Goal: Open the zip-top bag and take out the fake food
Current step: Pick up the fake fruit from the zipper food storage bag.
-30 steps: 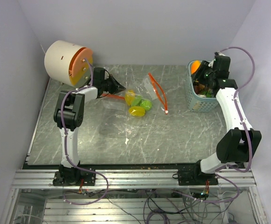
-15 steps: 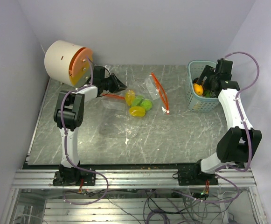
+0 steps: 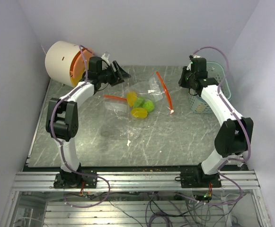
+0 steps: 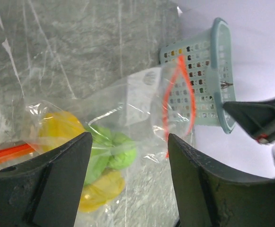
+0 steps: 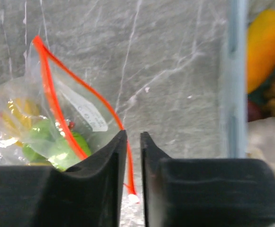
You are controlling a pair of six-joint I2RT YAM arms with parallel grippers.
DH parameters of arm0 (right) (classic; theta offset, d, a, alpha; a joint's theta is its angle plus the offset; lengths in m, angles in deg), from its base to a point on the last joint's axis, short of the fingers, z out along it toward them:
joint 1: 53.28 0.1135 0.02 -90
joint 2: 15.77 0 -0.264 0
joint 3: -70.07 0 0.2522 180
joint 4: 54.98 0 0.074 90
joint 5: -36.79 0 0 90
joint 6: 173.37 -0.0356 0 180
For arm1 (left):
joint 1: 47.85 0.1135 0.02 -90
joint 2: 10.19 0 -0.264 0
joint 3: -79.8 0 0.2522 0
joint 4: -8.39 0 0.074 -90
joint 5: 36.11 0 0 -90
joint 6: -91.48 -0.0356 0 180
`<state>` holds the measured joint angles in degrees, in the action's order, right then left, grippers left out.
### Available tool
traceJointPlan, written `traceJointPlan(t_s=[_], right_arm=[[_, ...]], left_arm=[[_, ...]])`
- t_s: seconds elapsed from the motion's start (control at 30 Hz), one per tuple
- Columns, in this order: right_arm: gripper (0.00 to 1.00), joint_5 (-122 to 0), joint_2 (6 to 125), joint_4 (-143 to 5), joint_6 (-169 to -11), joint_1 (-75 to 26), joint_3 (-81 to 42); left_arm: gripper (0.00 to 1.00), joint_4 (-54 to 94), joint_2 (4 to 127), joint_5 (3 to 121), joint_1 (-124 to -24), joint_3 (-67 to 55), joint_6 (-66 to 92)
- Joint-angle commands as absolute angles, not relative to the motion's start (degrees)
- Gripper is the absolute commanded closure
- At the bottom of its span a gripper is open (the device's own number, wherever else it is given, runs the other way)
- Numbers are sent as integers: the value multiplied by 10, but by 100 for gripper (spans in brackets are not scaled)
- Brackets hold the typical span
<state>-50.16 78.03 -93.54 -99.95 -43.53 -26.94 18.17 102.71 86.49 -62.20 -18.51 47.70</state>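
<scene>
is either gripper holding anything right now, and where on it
Nothing is held: left gripper open, right gripper narrowly open, both clear of the zip-top bag.

Top view: fixed above and behind my bases, angled down and forward, far enough back to take in the whole table (image 3: 80,142).

Left wrist view: seated behind my left gripper (image 4: 128,142), sighting out between its fingers. It is close over the zip-top bag (image 4: 128,104) just ahead, with the basket (image 4: 216,71) beyond it.

Right wrist view: seated behind my right gripper (image 5: 133,137), close and low. The bag lies ahead to the left of the fingers, the basket wall to their right.

All three views share the bag and the basket.
</scene>
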Motion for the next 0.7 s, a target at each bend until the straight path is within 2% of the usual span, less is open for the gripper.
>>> traceJointPlan(t_s=[0.0, 0.27, 0.4, 0.57, 0.67], right_arm=[[88, -583, 831, -887, -1025, -433, -258], [90, -717, 918, -817, -1026, -429, -263], [87, -787, 952, -798, -1029, -427, -263], [85, -854, 955, -764, -1031, -424, -235], [84, -845, 941, -770, -1022, -423, -219]], left_arm=[[25, 241, 969, 852, -625, -167, 416], [27, 279, 947, 813, -642, -83, 364], [27, 297, 963, 798, -672, -74, 346], [28, 308, 996, 795, -694, -76, 344], [31, 323, 1003, 786, -698, -76, 338]])
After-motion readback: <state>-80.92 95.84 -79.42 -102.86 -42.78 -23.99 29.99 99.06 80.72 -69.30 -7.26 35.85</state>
